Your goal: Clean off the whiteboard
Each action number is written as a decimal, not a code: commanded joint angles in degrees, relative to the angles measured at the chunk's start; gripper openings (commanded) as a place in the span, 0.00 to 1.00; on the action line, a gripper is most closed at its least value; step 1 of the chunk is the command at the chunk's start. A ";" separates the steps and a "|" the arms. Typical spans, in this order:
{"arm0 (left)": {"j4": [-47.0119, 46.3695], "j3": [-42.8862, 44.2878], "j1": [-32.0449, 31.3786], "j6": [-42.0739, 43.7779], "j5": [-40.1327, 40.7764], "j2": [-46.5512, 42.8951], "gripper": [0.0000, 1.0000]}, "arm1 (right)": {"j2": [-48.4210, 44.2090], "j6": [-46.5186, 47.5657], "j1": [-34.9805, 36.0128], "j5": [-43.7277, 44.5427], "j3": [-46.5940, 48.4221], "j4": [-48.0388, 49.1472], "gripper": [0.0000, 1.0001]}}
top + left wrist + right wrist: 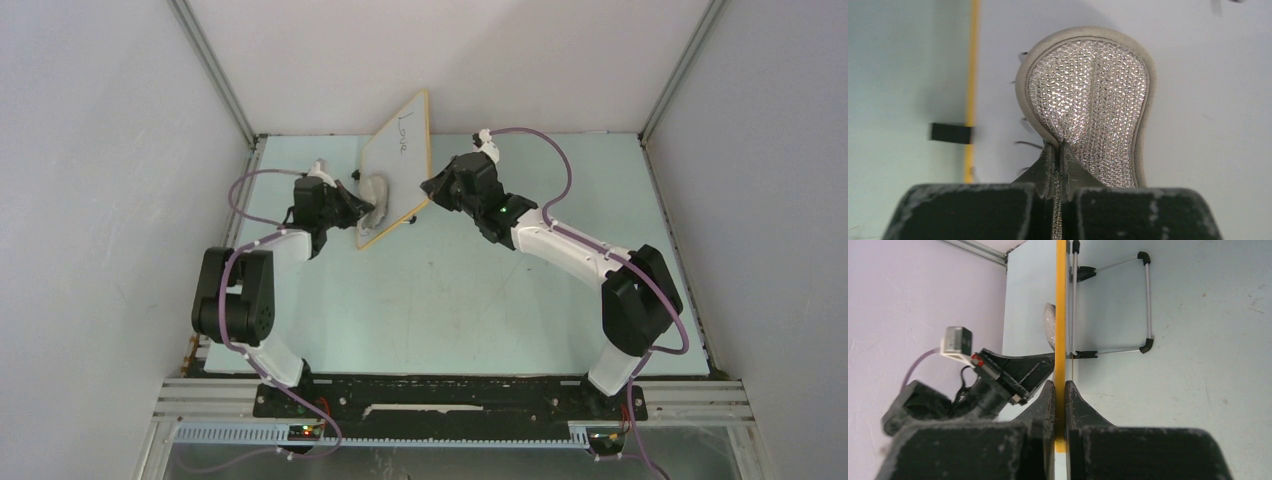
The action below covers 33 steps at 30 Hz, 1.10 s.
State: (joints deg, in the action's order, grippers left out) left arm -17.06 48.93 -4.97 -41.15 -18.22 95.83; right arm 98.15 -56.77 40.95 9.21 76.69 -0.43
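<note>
Whiteboard (392, 175) propped at a tilt, far-middle of table (450, 300), writing near top.
Left gripper (1059, 150) pinched tight on pad (1093, 100), pad against whiteboard face; right gripper (1060, 387) closed tight on whiteboard's edge.

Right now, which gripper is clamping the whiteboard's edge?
The right gripper: it is shut on the whiteboard by its yellow frame. The left gripper is shut on the pad instead.

My black claw (1060, 388) clamps the edge of the thin orange-framed whiteboard (1061, 300); its silver wire stand (1148, 300) shows against the pale green tabletop (1198, 390)
</note>
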 commanded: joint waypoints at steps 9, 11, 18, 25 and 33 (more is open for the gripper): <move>6.22 10.30 4.80 -3.25 -0.14 10.60 0.00 | -0.70 -0.01 1.19 -4.33 0.56 4.60 0.00; 5.01 10.42 4.80 -3.02 -1.10 10.60 0.00 | -0.55 0.07 1.04 -4.61 0.55 4.39 0.00; -2.12 10.90 0.38 -0.12 -6.79 7.15 0.00 | 0.00 1.59 1.07 -7.20 0.63 5.23 0.00; -1.97 15.65 -5.80 -4.37 -7.92 9.85 0.00 | 1.01 5.15 0.80 -8.56 1.49 3.94 0.03; -3.85 13.67 -3.86 -8.62 -7.12 13.11 0.00 | 7.18 7.11 2.32 -6.62 12.18 -8.23 0.20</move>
State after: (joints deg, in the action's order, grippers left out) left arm -20.10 62.46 -6.70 -46.19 -19.68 106.85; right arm 101.67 -51.55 40.25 6.74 81.62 -3.64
